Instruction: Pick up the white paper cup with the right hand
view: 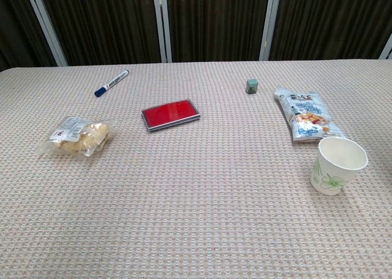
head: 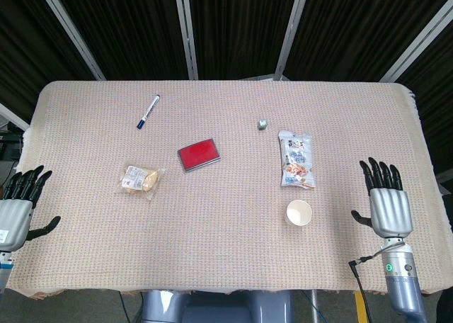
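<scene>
The white paper cup [head: 299, 213] stands upright on the table, mouth up, toward the front right; in the chest view the cup [view: 337, 164] shows a faint green print on its side. My right hand [head: 386, 197] is held level above the table near its right edge, fingers spread and pointing away from me, well to the right of the cup and holding nothing. At the front left corner my left hand [head: 20, 202] also hovers with its fingers apart and nothing in it. Neither hand shows in the chest view.
A snack bag [head: 295, 159] lies just behind the cup. Further off are a small green block [head: 262, 125], a red flat case [head: 198, 154], a clear bag of pastries [head: 139, 179] and a blue-capped marker [head: 148, 111]. The woven cloth [head: 226, 252] covers the table.
</scene>
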`<state>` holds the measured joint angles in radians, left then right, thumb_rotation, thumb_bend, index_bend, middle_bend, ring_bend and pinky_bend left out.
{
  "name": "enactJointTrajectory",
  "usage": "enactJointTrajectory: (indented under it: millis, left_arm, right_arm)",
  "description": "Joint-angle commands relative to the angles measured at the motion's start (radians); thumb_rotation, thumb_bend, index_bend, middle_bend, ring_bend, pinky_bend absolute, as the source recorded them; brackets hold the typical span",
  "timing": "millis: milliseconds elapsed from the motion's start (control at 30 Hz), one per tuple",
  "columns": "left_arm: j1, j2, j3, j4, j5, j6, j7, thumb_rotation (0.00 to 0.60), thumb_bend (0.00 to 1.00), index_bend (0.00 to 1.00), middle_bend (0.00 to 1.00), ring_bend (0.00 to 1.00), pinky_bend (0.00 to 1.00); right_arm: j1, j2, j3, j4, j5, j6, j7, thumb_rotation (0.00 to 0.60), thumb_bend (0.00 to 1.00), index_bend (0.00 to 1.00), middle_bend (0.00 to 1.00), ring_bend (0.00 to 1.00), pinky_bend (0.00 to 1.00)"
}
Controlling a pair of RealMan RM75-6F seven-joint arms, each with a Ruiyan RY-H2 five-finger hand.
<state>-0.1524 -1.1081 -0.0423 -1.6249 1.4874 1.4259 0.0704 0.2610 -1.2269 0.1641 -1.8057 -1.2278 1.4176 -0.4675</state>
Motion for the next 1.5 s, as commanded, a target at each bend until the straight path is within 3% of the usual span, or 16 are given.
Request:
enactJointTrajectory:
  millis: [33,367,533,733,867,1100,1500]
  left_arm:
    - [0.000,0.000,0.000,0.000,-0.001,0.000,0.000,0.600,0.19,0.00,0.00,0.00,0.00]
    - [-0.001,-0.001,-0.001,0.000,-0.002,-0.001,0.003,0.600,0.19,0.00,0.00,0.00,0.00]
    - [-0.004,0.000,-0.002,0.001,-0.005,-0.006,0.000,0.600,0.19,0.00,0.00,0.00,0.00]
    - [-0.004,0.000,-0.002,0.001,-0.005,-0.007,0.001,0.600,0.19,0.00,0.00,0.00,0.00]
    - [-0.003,-0.001,-0.002,0.000,-0.004,-0.003,0.006,0.600,0.19,0.00,0.00,0.00,0.00]
    - [-0.002,-0.002,-0.002,0.000,-0.005,-0.002,0.006,0.600,0.19,0.00,0.00,0.00,0.00]
    - [-0.004,-0.002,-0.001,0.004,-0.002,-0.003,0.001,0.600,0.19,0.00,0.00,0.00,0.00]
  right_arm:
    - [0.000,-0.001,-0.001,-0.001,-0.003,0.001,0.000,0.600,0.00,0.03,0.00,0.00,0.00]
    - [-0.001,0.010,0.002,-0.033,-0.010,0.007,0.006,0.600,0.00,0.03,0.00,0.00,0.00]
    - [-0.001,0.027,-0.006,-0.105,-0.013,-0.006,0.006,0.600,0.00,0.03,0.00,0.00,0.00]
    - [0.027,0.111,-0.026,-0.310,0.093,-0.151,0.038,0.600,0.00,0.03,0.00,0.00,0.00]
    - [0.072,0.137,-0.025,-0.376,0.152,-0.233,0.026,0.600,0.00,0.03,0.00,0.00,0.00]
    - [0.160,0.058,-0.021,-0.368,0.272,-0.281,-0.080,0.600,0.00,0.06,0.00,0.00,0.00]
    - [0.269,-0.080,0.005,-0.281,0.480,-0.246,-0.190,0.600,0.06,0.15,0.00,0.00,0.00]
